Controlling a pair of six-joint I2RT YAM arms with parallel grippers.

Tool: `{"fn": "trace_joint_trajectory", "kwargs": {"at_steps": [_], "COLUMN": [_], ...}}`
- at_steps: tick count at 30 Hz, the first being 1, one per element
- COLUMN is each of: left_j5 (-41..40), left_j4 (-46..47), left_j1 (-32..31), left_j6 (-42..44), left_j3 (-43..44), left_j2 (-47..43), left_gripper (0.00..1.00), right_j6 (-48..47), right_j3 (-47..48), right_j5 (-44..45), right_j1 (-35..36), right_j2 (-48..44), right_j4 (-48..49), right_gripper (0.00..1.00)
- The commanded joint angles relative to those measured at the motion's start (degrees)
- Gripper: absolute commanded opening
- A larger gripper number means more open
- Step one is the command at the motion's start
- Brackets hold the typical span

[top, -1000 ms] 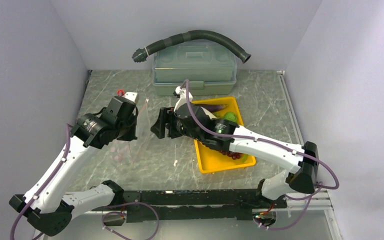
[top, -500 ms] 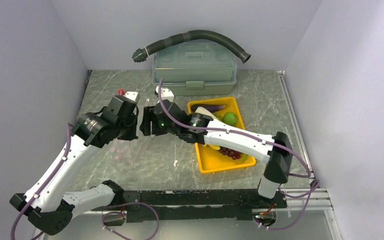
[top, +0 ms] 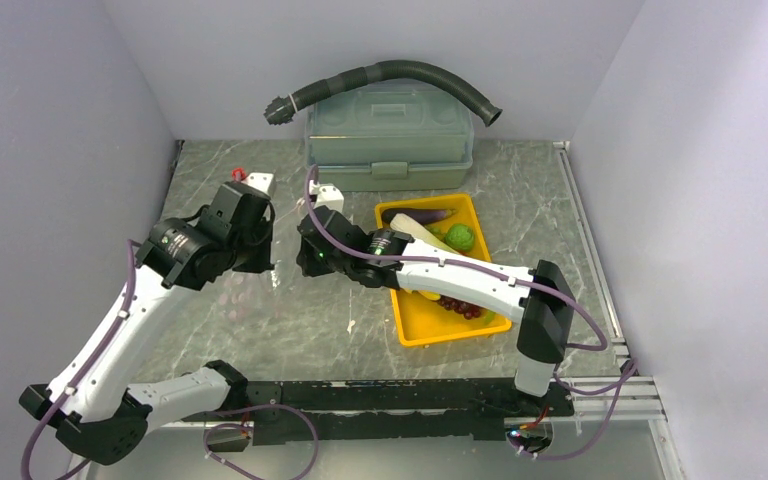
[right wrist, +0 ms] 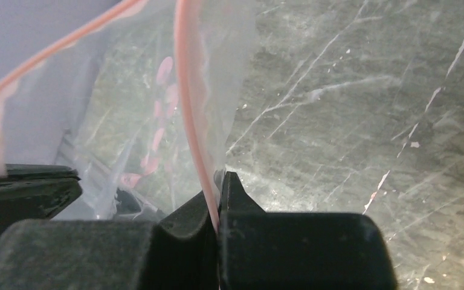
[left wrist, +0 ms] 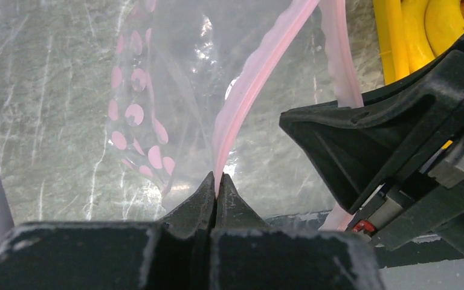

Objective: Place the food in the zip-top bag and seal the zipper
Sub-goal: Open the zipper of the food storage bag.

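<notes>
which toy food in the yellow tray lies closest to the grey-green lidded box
The long dark purple eggplant, lying along the yellow tray's far edge; the round green piece and the dark grapes lie farther from that box.

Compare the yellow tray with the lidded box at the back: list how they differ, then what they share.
Colour: the tray is bright yellow; the box is grey-green.
Top: the tray is open and shallow; the box is taller, with its lid on.
Load: the tray holds food; a dark hose arches over the box.
Both are rectangular and stand on the table.
</notes>
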Motion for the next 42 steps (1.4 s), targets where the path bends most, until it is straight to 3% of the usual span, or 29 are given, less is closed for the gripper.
{"fn": "trace_joint_trajectory", "kwargs": {"at_steps": [1,11,25,36,42], "left_j5": [-3.74,-9.92,-16.37,-17.32,-17.83], "left_j4": [-2.75,-9.48,-14.48,-12.04,-10.42], "left_j1": [-0.08,-0.10,-0.10,-0.41,-1.47], "left_j6": [1.21,3.34,4.97,4.70,4.53], "left_j3": [4.32,13.38,18.07,17.00,16.41], "left_j2": [0.54,3.66,8.78,11.30,12.73], "left_gripper": [0.00,0.00,0.00,0.00,0.00], "right_j6": [-0.74,-1.19,0.85,-0.97,-2.46], "right_j3": [0.64,-1.84,-4.05,-5.18,-5.12], "right_j5": [4.37,14.72,27.52,21.85,17.86], "right_j1": [0.14,0.20,0.23,-0.17,-1.00], "right_j2": [-1.35,-2.70,-2.35,-3.04,-4.20], "right_j4": [-1.82,-6.71,-15.48,-9.71,-6.43], "right_gripper": [0.00,0.00,0.00,0.00,0.17]}}
